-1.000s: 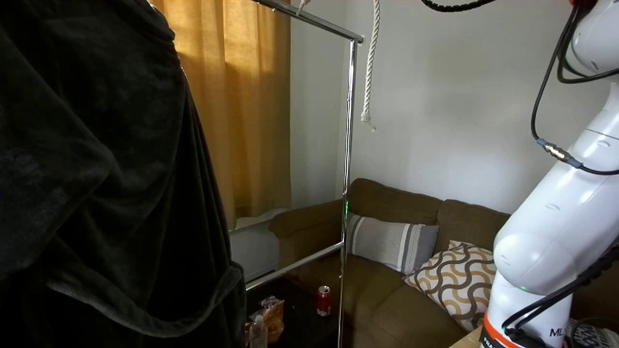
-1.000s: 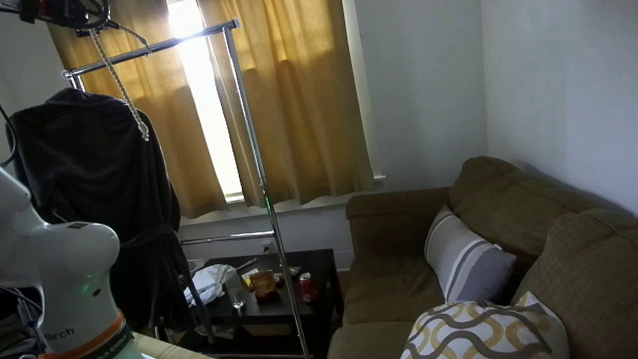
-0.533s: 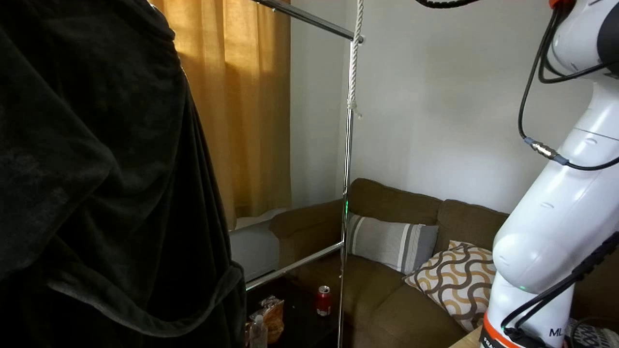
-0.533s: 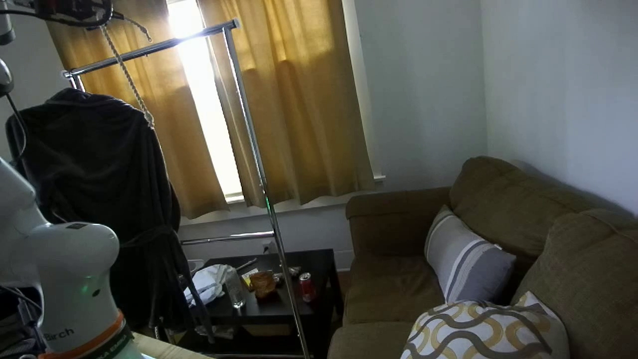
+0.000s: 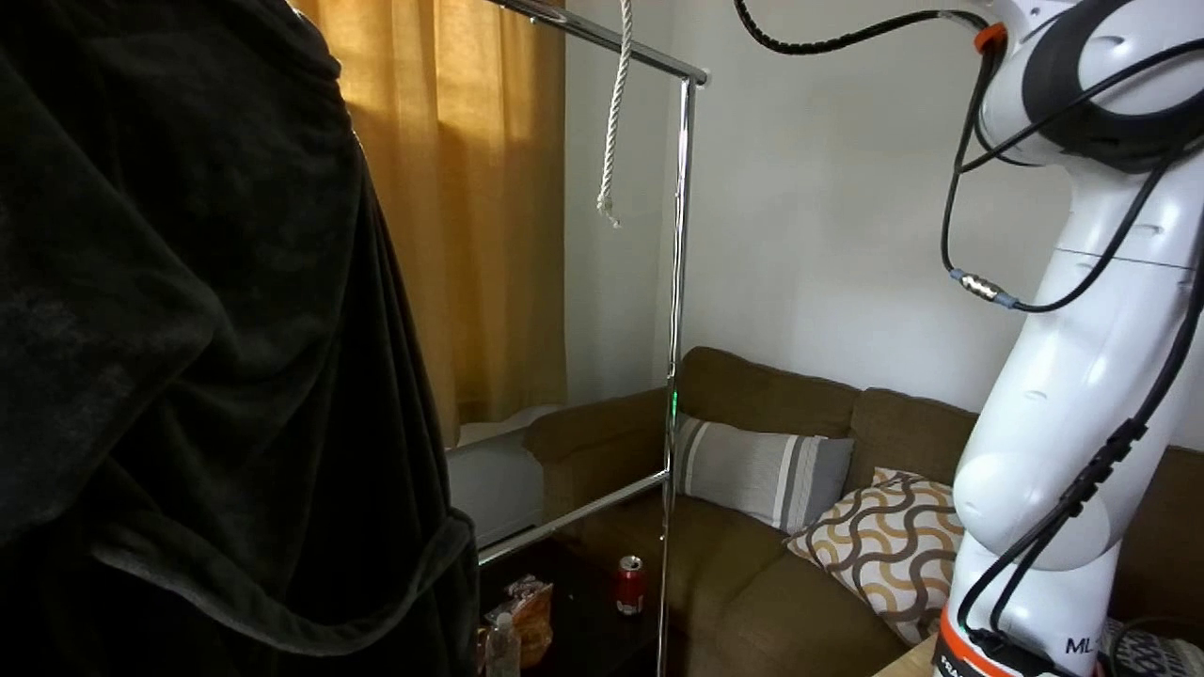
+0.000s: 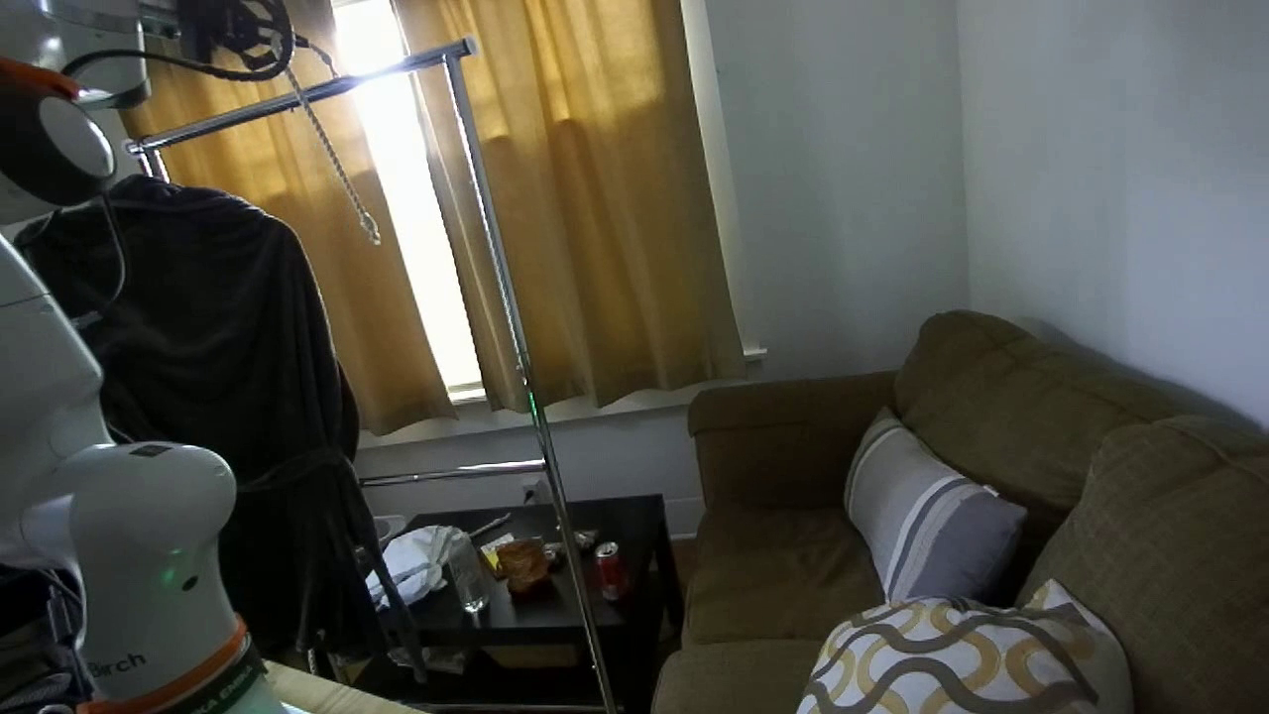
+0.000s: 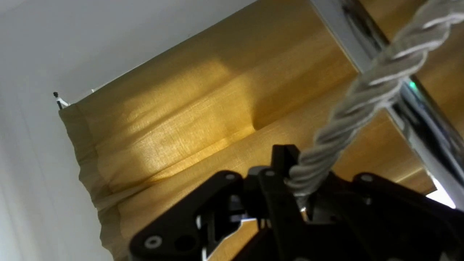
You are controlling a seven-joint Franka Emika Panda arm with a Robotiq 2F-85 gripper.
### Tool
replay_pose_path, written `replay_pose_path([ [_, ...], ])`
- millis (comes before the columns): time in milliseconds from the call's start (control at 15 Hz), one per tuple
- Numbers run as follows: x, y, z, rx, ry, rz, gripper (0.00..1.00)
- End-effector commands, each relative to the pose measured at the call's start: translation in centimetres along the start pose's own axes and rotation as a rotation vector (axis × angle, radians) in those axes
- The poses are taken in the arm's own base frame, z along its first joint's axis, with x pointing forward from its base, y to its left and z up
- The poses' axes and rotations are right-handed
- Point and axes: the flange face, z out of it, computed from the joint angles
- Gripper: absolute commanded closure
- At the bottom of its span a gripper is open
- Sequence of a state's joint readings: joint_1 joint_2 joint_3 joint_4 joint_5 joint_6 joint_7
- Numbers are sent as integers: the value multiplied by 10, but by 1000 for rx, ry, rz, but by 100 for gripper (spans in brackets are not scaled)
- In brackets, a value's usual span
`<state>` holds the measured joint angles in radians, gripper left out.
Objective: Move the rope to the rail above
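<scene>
White twisted rope (image 7: pixel 373 87) is emerging from between the black fingers (image 7: pixel 283 156) of my gripper (image 7: pixel 297 177); I am holding it pinched there. In the wrist view it is slanting out from the grip and passing in front of the silver rail (image 7: pixel 422 119). In an exterior view I am seeing the longer length (image 6: pixel 330 149) hanging below the hand, its end dangling free, while a short piece is poking out from the hand on the side away from the arm (image 6: pixel 45 367), close to the rail. The hand itself is showing higher than the rail. In both exterior views the long piece is crossing the line of the rail; whether rope and metal are touching, I am not able to tell. Beyond the hand, a mustard curtain (image 7: pixel 181 145) is filling much of the wrist view. Apart from the hand, a slim pole (image 6: pixel 499 258) is dropping from the rail's end. A dark robe (image 6: pixel 198 327) is hanging lower than the hand. Well below it, a black table (image 6: pixel 634 516) is bearing a red can (image 6: pixel 612 572), and a brown sofa (image 6: pixel 793 426) is standing well apart from the hand.
</scene>
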<state>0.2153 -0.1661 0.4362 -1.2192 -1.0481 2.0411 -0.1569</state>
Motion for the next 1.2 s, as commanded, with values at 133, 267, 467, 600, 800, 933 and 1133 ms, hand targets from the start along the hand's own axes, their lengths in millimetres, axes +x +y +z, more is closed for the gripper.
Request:
replay_pose_path([
  [133,11,0,51,1,109,107,98],
  [267,13,1,62,13,137,182,98],
  [467,12,3,74,41,131,314,98],
  [600,11,4,77,62,124,387,98],
  [800,8,6,83,124,97,501,98],
  [933,5,6,88,162,77,560,98],
  [1133,3,4,92,139,81,548,93],
])
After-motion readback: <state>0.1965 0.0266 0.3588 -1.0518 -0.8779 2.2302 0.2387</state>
